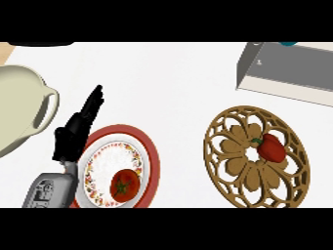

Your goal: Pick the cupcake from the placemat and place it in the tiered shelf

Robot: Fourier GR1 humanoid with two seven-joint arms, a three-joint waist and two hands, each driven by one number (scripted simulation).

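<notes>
Left hand (pixel 75 129) open, straight-fingered, empty, beside plate (pixel 149 161); right hand out of view. On placemat (pixel 230 141): red item (pixel 272 147), possibly a pepper, no cupcake. Approach from above, then carry to shelf (pixel 291 73).

The tiered shelf (pixel 295 73) and cream pot (pixel 10 112) run past the edges.
</notes>
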